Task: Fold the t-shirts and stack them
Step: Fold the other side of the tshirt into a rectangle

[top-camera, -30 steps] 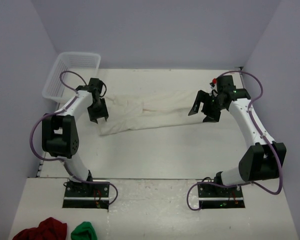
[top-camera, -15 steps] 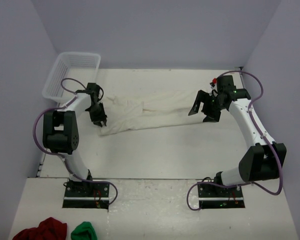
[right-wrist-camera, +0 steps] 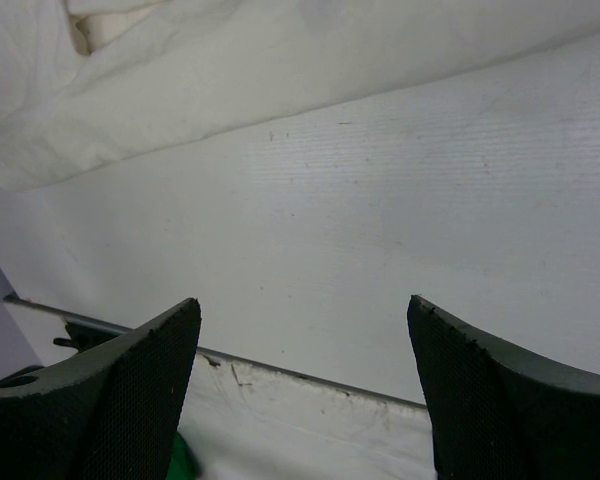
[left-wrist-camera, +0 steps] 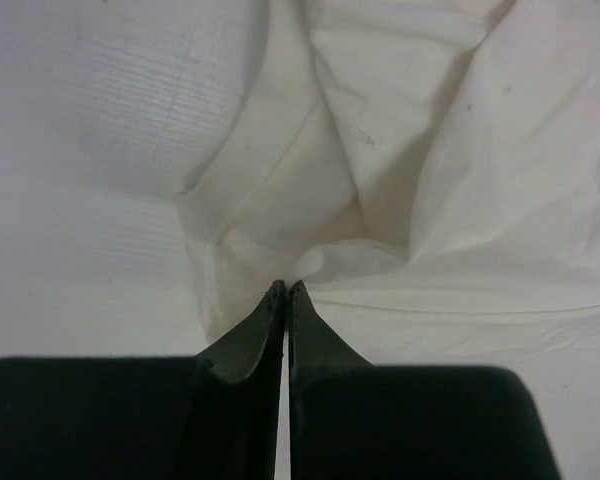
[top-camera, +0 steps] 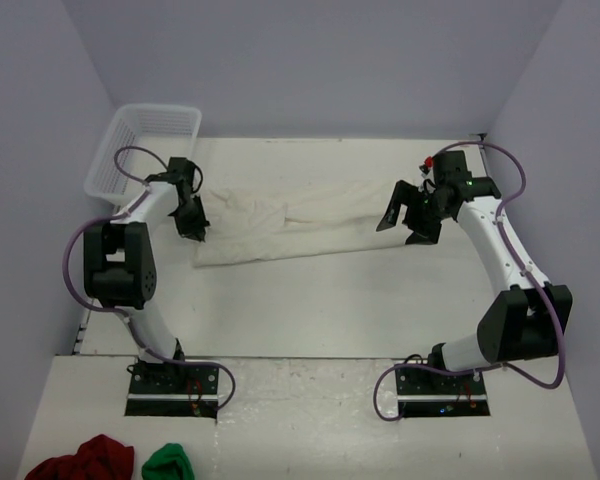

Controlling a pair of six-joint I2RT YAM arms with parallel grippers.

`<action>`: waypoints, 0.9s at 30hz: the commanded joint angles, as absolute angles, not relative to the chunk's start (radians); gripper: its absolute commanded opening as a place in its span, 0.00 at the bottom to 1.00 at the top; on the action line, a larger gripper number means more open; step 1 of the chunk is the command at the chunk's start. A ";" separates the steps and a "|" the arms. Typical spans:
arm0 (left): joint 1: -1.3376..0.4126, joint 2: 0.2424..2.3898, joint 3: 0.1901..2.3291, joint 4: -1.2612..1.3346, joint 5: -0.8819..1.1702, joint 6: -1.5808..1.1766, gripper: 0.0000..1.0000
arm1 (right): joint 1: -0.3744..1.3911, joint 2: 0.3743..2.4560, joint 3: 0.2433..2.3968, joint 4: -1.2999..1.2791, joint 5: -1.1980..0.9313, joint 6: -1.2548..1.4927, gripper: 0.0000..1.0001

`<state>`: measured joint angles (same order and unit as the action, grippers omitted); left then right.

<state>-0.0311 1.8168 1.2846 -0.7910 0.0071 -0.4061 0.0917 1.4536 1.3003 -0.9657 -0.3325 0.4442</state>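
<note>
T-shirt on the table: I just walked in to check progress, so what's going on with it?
An off-white t-shirt lies in a long strip across the table, only partly folded. The left arm has its jaws shut on bunched cloth at the shirt's left end. The right arm hovers by the other end, jaws wide open, holding nothing.
</note>
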 commanded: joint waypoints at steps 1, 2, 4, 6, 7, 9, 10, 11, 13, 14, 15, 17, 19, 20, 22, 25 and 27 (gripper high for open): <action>-0.018 1.781 1.339 -0.758 -0.060 -0.382 0.00 | 0.097 1.465 1.298 -0.959 -0.347 0.440 0.85; -0.018 1.792 1.342 -0.759 -0.063 -0.380 0.00 | 0.095 1.466 1.301 -0.960 -0.347 0.440 0.85; -0.017 1.837 1.342 -0.758 -0.077 -0.380 0.00 | 0.097 1.473 1.310 -0.965 -0.345 0.439 0.85; -0.017 1.885 1.332 -0.755 -0.100 -0.387 0.00 | 0.097 1.477 1.324 -0.969 -0.339 0.437 0.85; -0.017 1.897 1.325 -0.746 -0.101 -0.390 0.00 | 0.097 1.483 1.328 -0.976 -0.337 0.434 0.85; -0.015 1.913 1.293 -0.732 -0.103 -0.399 0.00 | 0.097 1.483 1.338 -0.982 -0.333 0.433 0.85; -0.015 1.928 1.286 -0.720 -0.100 -0.402 0.00 | 0.098 1.483 1.338 -0.983 -0.328 0.431 0.85; -0.015 1.937 1.272 -0.716 -0.100 -0.405 0.00 | 0.097 1.485 1.339 -0.986 -0.327 0.430 0.85; -0.015 1.957 1.259 -0.713 -0.106 -0.410 0.05 | 0.097 1.489 1.338 -0.986 -0.324 0.428 0.85; -0.015 1.960 1.241 -0.709 -0.110 -0.414 0.07 | 0.097 1.494 1.335 -0.983 -0.324 0.428 0.85; -0.015 1.959 1.233 -0.704 -0.129 -0.416 0.17 | 0.097 1.496 1.330 -0.980 -0.322 0.429 0.85; -0.015 1.941 1.218 -0.693 -0.141 -0.423 0.28 | 0.097 1.500 1.327 -0.974 -0.322 0.430 0.85; -0.015 1.890 1.213 -0.687 -0.166 -0.445 0.43 | 0.097 1.512 1.330 -0.969 -0.318 0.428 0.85; -0.015 1.869 1.210 -0.687 -0.179 -0.452 0.54 | 0.097 1.519 1.339 -0.969 -0.308 0.428 0.85; -0.017 1.792 1.210 -0.698 -0.221 -0.480 0.60 | 0.098 1.534 1.350 -0.965 -0.302 0.425 0.85; -0.020 1.695 1.232 -0.722 -0.305 -0.506 0.63 | 0.100 1.557 1.381 -0.960 -0.299 0.425 0.85; -0.021 1.643 1.275 -0.750 -0.359 -0.512 0.64 | 0.101 1.580 1.410 -0.963 -0.298 0.426 0.85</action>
